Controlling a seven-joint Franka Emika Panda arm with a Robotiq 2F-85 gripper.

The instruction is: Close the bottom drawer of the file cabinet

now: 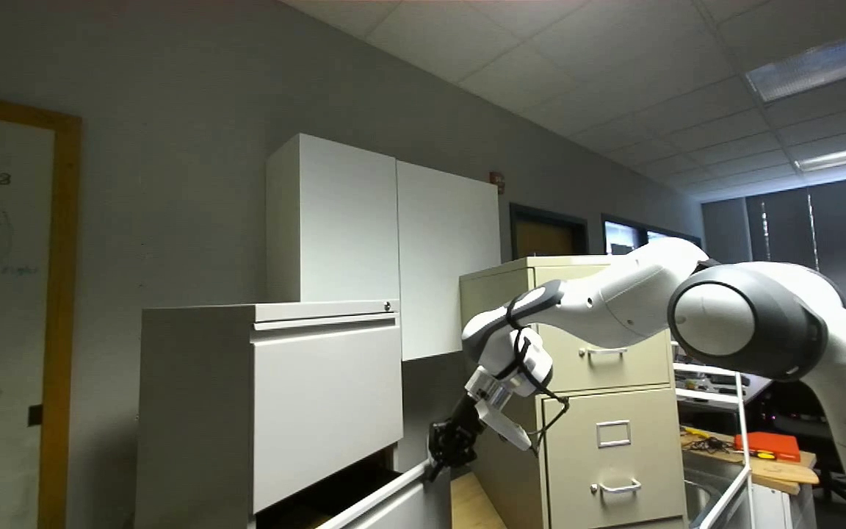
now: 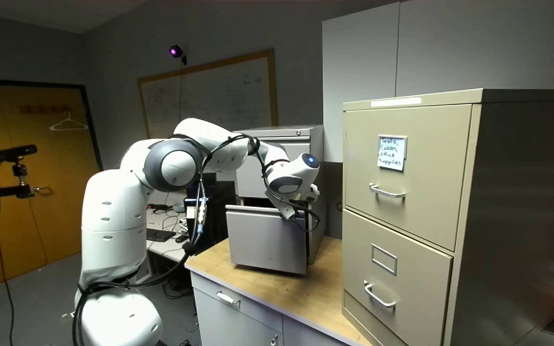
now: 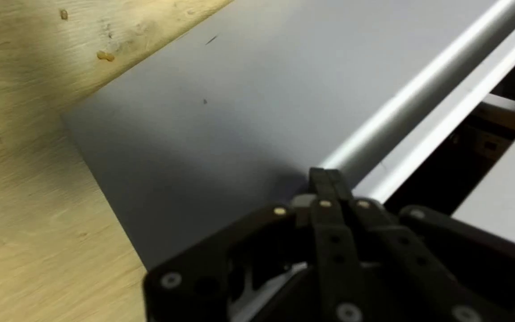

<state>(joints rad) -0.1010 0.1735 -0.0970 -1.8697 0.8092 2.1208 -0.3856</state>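
The file cabinet [image 1: 195, 411] is pale grey-white and stands on a wooden counter; it also shows in an exterior view [image 2: 316, 192]. Its bottom drawer is pulled partly out, with its plain front in both exterior views [image 1: 412, 508] [image 2: 267, 240] and the wrist view [image 3: 221, 112]. A dark gap shows behind its top edge. The broad drawer front above [image 1: 327, 411] is in. My gripper [image 1: 434, 470] is at the drawer's top edge near one end. In the wrist view, its fingertips [image 3: 325, 172] are together with nothing between them, touching or very close to the rim.
A beige cabinet [image 2: 407, 168] with small handles stands beside the file cabinet, across a strip of wooden counter [image 2: 277, 288]. A white cupboard [image 1: 349, 220] hangs behind. A desk with a keyboard [image 2: 159, 234] lies on the far side. Cables run along the arm.
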